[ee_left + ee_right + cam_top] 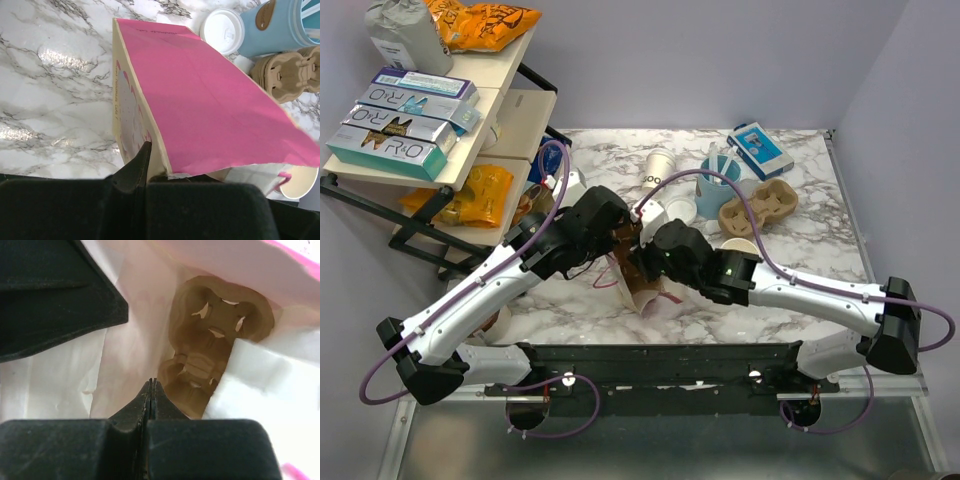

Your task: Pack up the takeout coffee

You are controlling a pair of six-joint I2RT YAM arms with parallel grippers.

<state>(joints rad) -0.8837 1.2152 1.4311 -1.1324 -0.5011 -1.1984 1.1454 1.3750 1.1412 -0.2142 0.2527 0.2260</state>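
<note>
My right claw (pixel 151 385) is pinched fully closed with no coffee in it. It hangs inside the mouth of the paper bag (pixel 210 100), and I cannot tell whether a fold of paper is caught between the tips. The takeout coffee (pixel 222 30) stands upright on the bench (pixel 820 250), lid on, just beside the light-blue mug (pixel 270 25) and well apart from both claws, so the thing I am meant to pack is not yet touched. Next to the mug lies a spare moulded carrier (pixel 287 75), and nearer the bag stands a lidless cream cup (pixel 300 182). My left claw (pixel 151 160) is clamped on the rim of the bag, holding its mouth open. Through the right wrist view I see a brown cup carrier (pixel 215 340) lying at the bottom of the bag, with no cup seated in it. I judge the job barely past its preparation: the bag is held open and a carrier sits inside. The main part is left: fetch the coffee, lower it upright into the bag, and let go of the bag.
</note>
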